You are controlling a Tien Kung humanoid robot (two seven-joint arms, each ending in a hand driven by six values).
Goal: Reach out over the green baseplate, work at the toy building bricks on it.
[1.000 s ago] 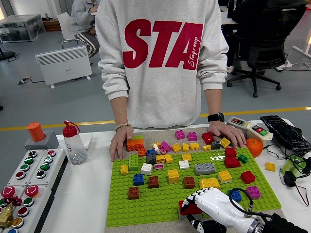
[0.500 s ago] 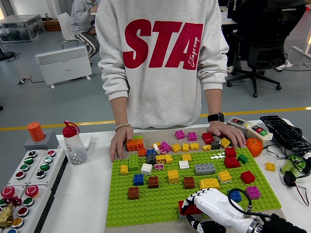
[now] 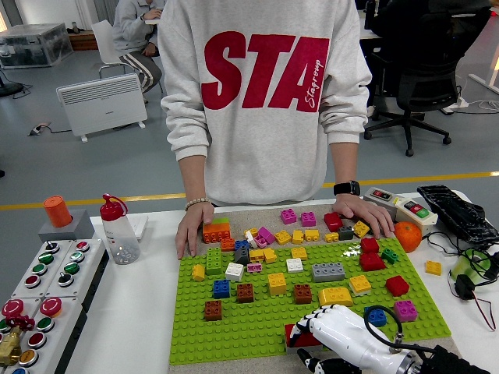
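So we've got our right hand (image 3: 331, 336) down at the near edge of the green baseplate (image 3: 257, 323), fingers curled over a red brick (image 3: 299, 337) sitting right at that edge. Looks like a grip, though we can't quite see how firm it is. Best bet is to squeeze evenly and lift straight up, so the purple brick (image 3: 336, 295) and blue brick (image 3: 377, 316) close by don't get bumped. A person's hands (image 3: 189, 231) rest flat on the table at the plate's far edge.
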